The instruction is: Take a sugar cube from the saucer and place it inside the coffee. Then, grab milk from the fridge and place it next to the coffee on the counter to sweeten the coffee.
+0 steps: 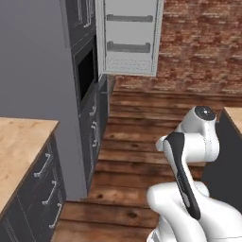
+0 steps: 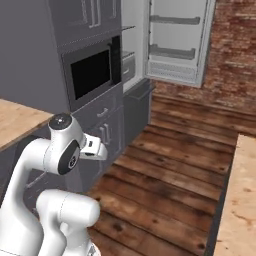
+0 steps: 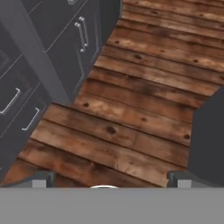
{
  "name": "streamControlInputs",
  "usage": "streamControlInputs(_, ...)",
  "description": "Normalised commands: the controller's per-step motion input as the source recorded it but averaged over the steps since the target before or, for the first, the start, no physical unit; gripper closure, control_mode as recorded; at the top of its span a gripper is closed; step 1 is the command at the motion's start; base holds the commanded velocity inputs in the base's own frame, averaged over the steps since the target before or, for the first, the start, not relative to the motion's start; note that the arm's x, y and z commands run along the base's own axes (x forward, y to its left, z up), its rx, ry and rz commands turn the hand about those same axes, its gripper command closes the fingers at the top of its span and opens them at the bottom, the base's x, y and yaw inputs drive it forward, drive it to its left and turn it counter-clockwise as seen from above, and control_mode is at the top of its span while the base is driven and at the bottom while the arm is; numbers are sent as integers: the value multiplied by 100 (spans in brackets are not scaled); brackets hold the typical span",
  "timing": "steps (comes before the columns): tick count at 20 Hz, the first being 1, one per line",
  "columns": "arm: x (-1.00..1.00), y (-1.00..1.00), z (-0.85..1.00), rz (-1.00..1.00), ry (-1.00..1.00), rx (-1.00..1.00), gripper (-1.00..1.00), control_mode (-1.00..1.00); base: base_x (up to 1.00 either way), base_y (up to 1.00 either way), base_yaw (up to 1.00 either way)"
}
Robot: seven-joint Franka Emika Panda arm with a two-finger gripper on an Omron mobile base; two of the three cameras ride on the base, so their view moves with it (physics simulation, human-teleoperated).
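Item: mobile arm in transit, kitchen aisle. Fridge: tall grey built-in unit at the far end of the cabinet run, door swung fully open with its pale inner racks facing the aisle, apparently left so to give access for the milk step; the interior shelves show only as a thin slice in the right base view, and no milk container can be made out there. Microwave oven: black-fronted, built into the grey tower just beside the fridge. Counter: tan wood over grey drawers with silver bar handles, its near corner entering the left base view at lower left; a second counter edge runs along the opposite side. Saucer, coffee and sugar cube: not to be located at this moment. Wooden floor: dark planks, between the cabinet fronts. Gripper: jaws set wide apart, holding nothing and touching nothing, aimed down at the floor; judged to be a carrying pose while the base closes on the fridge.
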Motion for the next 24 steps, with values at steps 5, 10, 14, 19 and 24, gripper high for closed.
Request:
streamControlInputs(5,0,0,0,0,0,0,-100,100,100,0,-4)
streamControlInputs(10,0,0,0,0,0,0,-100,100,100,0,9)
streamControlInputs(14,0,0,0,0,0,0,-100,100,100,-9,18)
streamControlInputs(19,0,0,0,0,0,0,-100,100,100,-29,24)
streamControlInputs(24,0,0,0,0,0,0,-100,100,100,-39,27)
